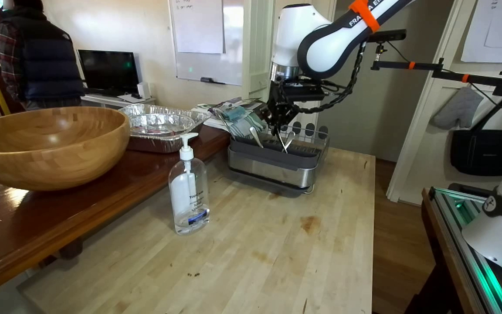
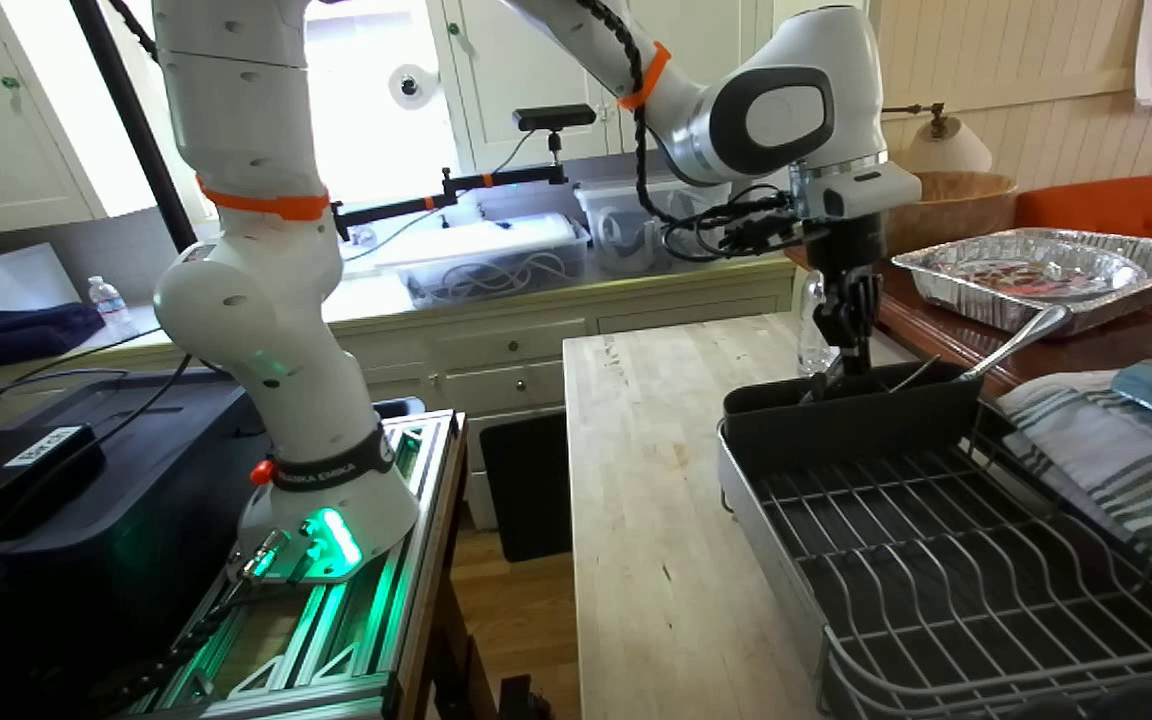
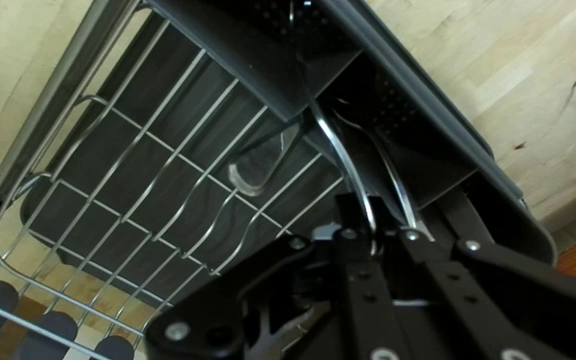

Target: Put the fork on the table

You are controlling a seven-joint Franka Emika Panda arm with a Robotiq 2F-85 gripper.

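Observation:
My gripper (image 3: 365, 212) points down over the cutlery holder of the dish rack; it also shows in both exterior views (image 1: 277, 125) (image 2: 854, 362). Its fingers are closed around the thin handle of a silver utensil (image 3: 339, 146), which still stands in the holder (image 3: 248, 75). The utensil's lower end is hidden in a dark compartment, so I cannot tell if it is the fork. A second silver utensil (image 3: 394, 175) stands close beside it. A broad-handled utensil (image 3: 263, 164) leans over the rack. The light wooden table (image 1: 268, 248) lies under the rack.
The wire dish rack (image 2: 936, 560) stands at the table's end. A clear pump bottle (image 1: 189, 196) stands on the table. A dark red wooden table with a wooden bowl (image 1: 50, 148) and foil trays (image 1: 159, 124) adjoins it. A striped towel (image 2: 1116, 440) lies beside the rack.

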